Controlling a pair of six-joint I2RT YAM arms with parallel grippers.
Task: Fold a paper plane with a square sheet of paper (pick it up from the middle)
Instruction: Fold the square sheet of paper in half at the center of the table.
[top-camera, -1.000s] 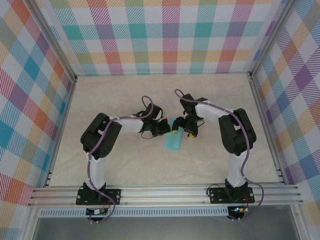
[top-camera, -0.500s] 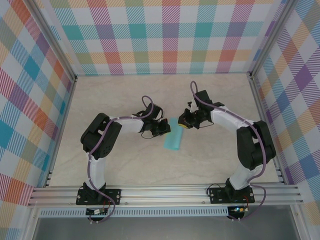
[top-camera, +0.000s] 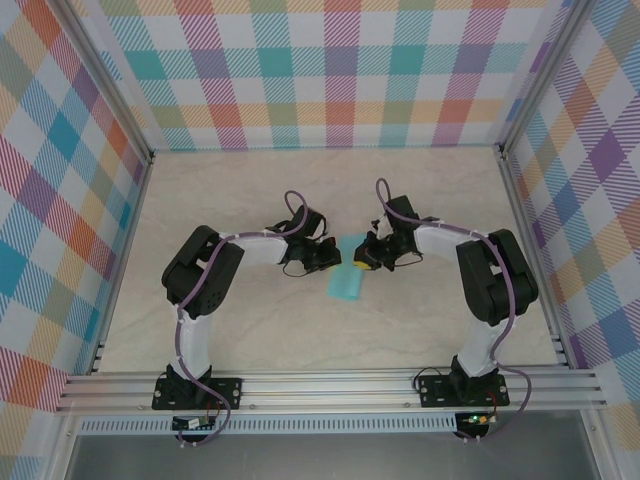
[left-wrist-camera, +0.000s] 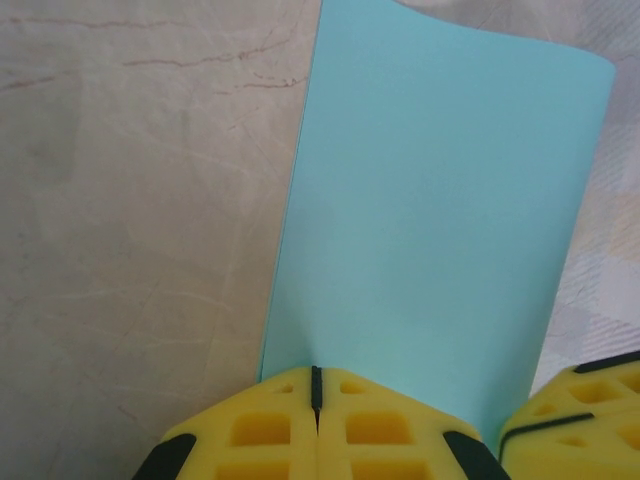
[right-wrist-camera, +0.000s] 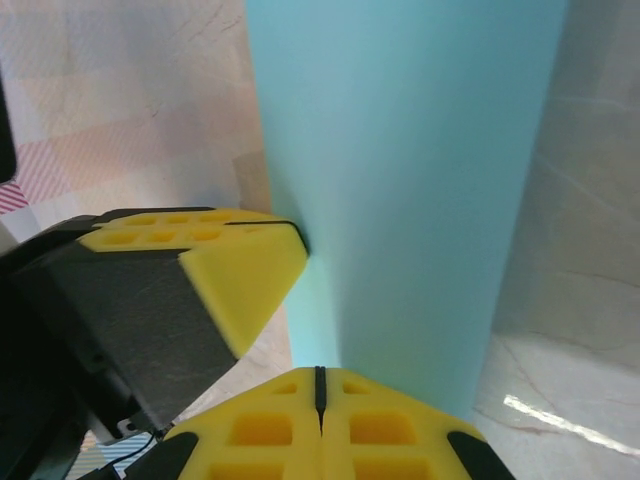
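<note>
Marbled beige table (top-camera: 250, 200) enclosed by plaid walls (top-camera: 320, 70). Near the table's middle, well clear of every edge, the square sheet of paper (top-camera: 345, 284) shows as a narrow teal strip. Left gripper (left-wrist-camera: 315, 375) and right gripper (right-wrist-camera: 320, 372) face each other across it, both pinched tight at its opposite long edges. This paired hold probably keeps the layers aligned for creasing.

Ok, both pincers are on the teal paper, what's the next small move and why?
Probably lift both pincers slightly, together. The left pincer and right pincer are shut at opposite long edges of the square sheet of paper; uneven motion could tear it.
</note>
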